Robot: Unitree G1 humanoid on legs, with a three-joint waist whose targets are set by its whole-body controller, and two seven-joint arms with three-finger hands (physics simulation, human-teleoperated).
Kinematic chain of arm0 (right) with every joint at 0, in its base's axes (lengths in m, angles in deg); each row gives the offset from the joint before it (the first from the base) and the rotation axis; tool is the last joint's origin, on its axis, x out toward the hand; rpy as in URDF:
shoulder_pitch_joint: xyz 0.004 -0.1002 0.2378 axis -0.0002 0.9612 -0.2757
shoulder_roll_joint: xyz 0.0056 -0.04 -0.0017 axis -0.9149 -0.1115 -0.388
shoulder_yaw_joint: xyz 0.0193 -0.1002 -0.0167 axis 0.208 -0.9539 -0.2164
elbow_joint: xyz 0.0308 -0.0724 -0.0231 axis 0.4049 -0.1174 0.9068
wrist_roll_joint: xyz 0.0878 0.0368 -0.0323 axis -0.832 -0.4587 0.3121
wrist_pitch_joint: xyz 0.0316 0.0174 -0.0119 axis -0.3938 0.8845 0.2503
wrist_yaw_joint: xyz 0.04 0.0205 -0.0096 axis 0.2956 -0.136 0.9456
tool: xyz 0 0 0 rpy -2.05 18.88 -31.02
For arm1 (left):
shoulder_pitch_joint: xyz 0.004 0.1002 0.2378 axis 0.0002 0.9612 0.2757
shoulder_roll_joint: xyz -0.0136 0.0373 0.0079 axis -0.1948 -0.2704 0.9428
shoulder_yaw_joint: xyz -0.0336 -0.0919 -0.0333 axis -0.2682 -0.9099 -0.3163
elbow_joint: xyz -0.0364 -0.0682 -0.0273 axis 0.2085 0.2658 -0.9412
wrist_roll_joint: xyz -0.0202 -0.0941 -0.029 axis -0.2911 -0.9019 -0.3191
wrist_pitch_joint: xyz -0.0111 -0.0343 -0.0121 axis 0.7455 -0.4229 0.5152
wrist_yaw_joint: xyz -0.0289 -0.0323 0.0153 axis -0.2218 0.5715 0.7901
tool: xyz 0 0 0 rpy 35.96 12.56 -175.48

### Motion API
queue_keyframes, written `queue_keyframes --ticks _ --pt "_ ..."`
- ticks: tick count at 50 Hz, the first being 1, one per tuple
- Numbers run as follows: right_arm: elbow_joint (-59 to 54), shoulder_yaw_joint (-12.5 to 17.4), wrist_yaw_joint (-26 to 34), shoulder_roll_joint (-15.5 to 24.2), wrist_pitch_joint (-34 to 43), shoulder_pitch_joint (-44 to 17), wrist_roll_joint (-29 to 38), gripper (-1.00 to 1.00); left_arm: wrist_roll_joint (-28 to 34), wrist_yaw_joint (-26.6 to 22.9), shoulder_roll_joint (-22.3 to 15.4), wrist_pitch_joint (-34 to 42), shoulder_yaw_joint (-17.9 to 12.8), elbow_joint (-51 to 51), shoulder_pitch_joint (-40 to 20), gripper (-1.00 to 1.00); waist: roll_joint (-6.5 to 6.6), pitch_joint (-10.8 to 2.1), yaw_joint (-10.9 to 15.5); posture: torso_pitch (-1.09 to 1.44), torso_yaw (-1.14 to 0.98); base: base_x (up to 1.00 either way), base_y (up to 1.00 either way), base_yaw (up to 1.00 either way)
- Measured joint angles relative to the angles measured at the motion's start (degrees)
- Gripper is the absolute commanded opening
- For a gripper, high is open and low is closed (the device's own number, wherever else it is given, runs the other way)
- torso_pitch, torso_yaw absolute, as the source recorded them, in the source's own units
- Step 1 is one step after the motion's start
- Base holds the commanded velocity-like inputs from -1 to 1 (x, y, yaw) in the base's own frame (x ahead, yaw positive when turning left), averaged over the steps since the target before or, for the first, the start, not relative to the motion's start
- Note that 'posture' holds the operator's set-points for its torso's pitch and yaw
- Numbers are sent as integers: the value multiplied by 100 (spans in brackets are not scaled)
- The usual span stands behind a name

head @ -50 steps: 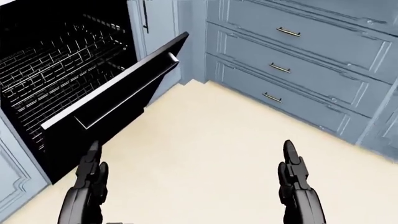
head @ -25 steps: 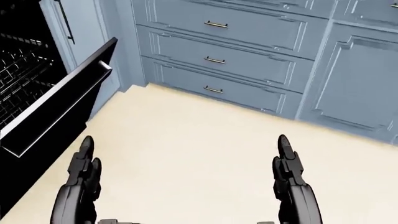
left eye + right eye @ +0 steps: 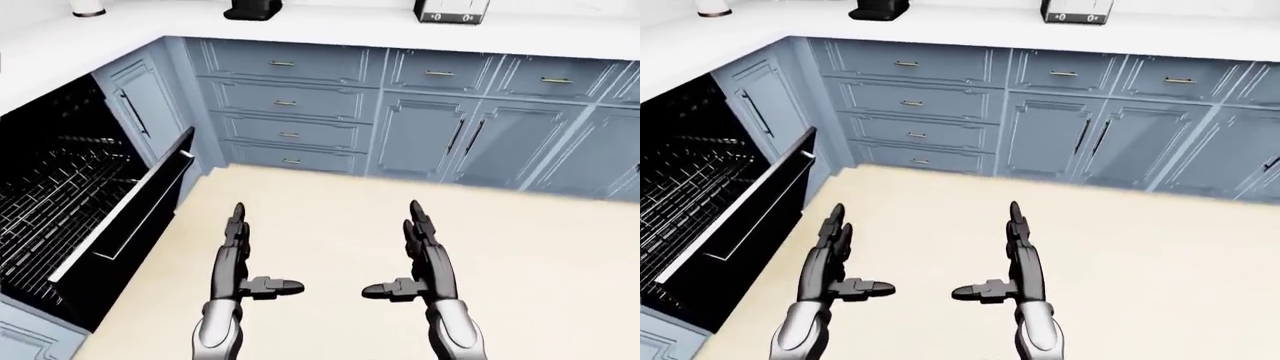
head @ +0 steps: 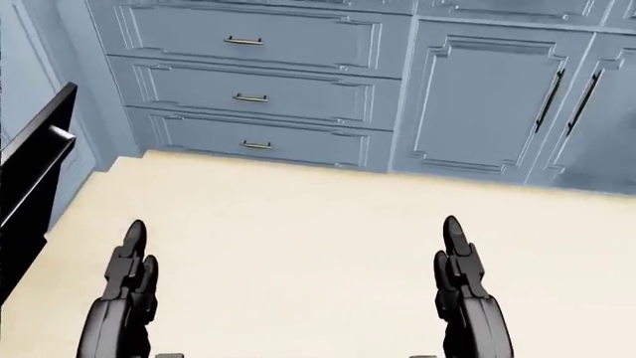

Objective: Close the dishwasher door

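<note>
My left hand (image 3: 238, 259) and right hand (image 3: 425, 259) are both extended over the cream floor (image 3: 540, 255), fingers straight and close together, thumbs pointing inward toward each other. Neither hand holds or touches anything.

The dishwasher door (image 3: 135, 217) is at the left, partly open and tilted outward, well apart from my left hand. One wire rack (image 3: 55, 202) is visible inside the black cavity.

Far cabinetry: one stack of four blue drawers (image 3: 288, 112), each with one metal handle. To its right, three more top drawers and cabinet doors (image 3: 420, 139). On the white countertop (image 3: 330, 26): a white canister, a dark appliance and a silver one, partly cut off.
</note>
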Motion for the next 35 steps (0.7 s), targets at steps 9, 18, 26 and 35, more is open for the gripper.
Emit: queue_keyframes --ticks 9,18,26,35 --pt "-11 78 -70 38 90 84 21 100 1 -59 49 47 109 -32 28 100 81 -4 10 0 0 0 0 0" --pt "94 40 -34 27 91 31 11 100 8 -29 41 21 86 70 27 100 101 -83 -57 0 0 0 1 0" --pt "132 -42 46 3 131 14 -39 100 19 -4 9 50 11 60 64 100 73 4 -129 0 0 0 0 -53" --pt "156 154 -53 67 162 49 10 100 16 -66 81 -18 194 96 -14 100 142 31 -249 0 0 0 0 -35"
